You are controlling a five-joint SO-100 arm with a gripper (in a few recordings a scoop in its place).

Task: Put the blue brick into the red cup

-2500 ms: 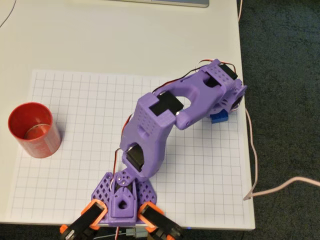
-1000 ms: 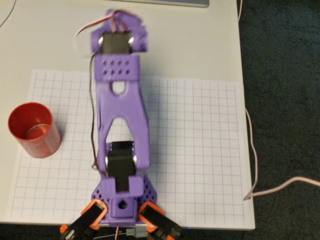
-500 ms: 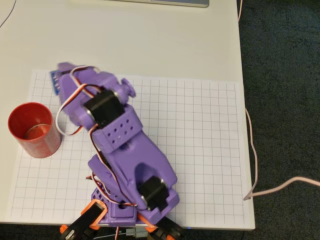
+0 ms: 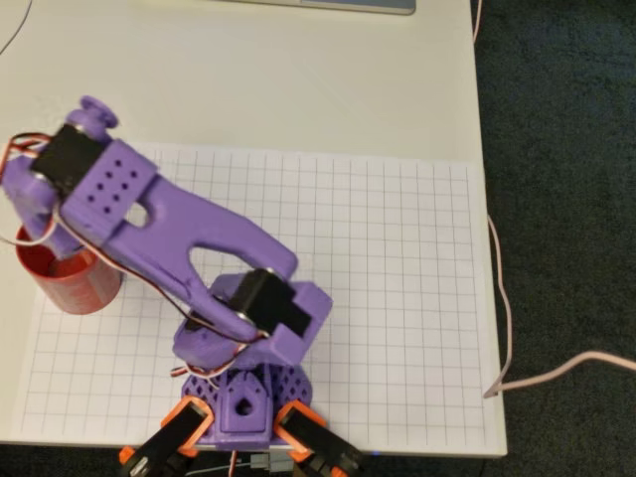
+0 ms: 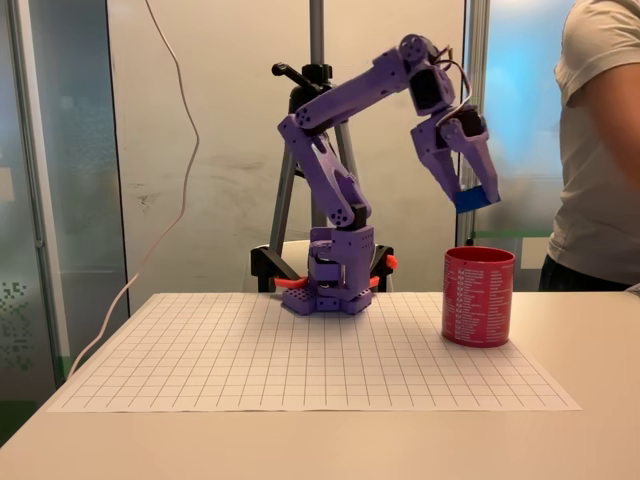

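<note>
Overhead, arm point(image 4: 149, 224) hides part of red cup point(image 4: 70, 283).

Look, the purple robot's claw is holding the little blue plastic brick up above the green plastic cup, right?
Almost. The cup is red, not green, as the fixed view shows. The rest holds: the purple robot's claw is holding the little blue plastic brick up above that cup.
</note>
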